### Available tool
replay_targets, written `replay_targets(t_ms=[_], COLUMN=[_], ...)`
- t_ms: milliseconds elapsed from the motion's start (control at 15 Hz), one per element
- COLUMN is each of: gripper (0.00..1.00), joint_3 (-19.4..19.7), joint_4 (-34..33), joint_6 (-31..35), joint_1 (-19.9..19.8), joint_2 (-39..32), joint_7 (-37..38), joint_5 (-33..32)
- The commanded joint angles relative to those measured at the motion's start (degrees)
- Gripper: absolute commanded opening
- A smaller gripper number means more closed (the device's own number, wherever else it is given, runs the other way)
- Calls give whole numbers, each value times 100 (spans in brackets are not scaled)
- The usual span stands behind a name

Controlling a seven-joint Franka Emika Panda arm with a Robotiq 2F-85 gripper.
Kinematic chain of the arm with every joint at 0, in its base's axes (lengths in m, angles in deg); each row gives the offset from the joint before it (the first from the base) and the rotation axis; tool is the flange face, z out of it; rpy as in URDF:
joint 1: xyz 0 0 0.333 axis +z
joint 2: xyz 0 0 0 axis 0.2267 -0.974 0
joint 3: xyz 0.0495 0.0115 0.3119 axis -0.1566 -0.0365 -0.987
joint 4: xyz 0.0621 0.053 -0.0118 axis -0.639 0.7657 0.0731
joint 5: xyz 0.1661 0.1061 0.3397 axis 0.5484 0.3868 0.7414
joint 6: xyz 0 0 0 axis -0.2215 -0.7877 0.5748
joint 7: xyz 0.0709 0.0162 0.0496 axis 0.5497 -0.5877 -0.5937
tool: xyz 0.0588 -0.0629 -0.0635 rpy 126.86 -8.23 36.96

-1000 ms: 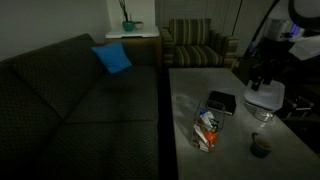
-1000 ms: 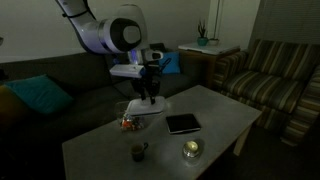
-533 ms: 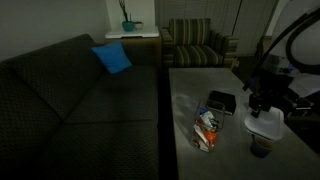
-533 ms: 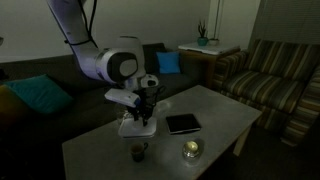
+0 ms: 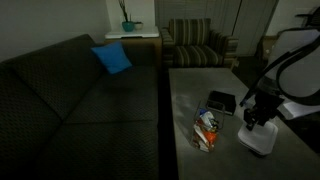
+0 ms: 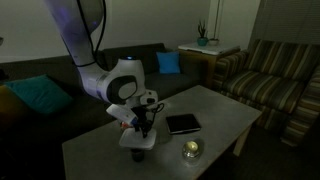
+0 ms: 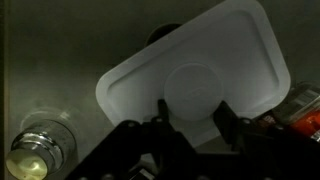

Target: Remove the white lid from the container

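Observation:
My gripper (image 7: pixel 194 112) is shut on the white lid (image 7: pixel 200 75), its fingers on either side of the lid's raised round centre. In both exterior views the gripper (image 5: pixel 257 118) (image 6: pixel 140 128) holds the lid (image 5: pixel 257 138) (image 6: pixel 138 141) low over the table, away from the container. The clear container (image 5: pixel 205 130) with orange-red and white contents stands uncovered near the table's sofa-side edge. It shows at the right edge of the wrist view (image 7: pixel 303 108). The arm hides it in an exterior view.
A black square object (image 5: pixel 221 102) (image 6: pixel 183 123) lies on the table beside the container. A small glass jar (image 6: pixel 190 150) (image 7: pixel 35 155) stands near the lid. A small dark mug (image 7: pixel 165 32) peeks from under the lid. The sofa (image 5: pixel 70 100) borders the table.
The gripper has carried the white lid away from the container, down towards the table over the dark mug, which is now mostly covered.

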Motion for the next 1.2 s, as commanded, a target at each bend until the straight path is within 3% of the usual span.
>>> replay_targets(t_ms=[0, 333, 400, 600, 667, 1133], gripper=[25, 25, 50, 50, 25, 25], joint_3=[-67, -441, -216, -320, -333, -726], joint_4=[-478, -459, -546, -565, -497, -341], joint_6=[-4, -89, -21, -20, 12, 97], joint_1=[-48, -334, -94, -170, -170, -104], joint_2=[-328, -108, -286, -229, -155, -60], joint_7=[50, -119, 28, 14, 4, -245], joint_5=[187, 348, 323, 337, 330, 245])
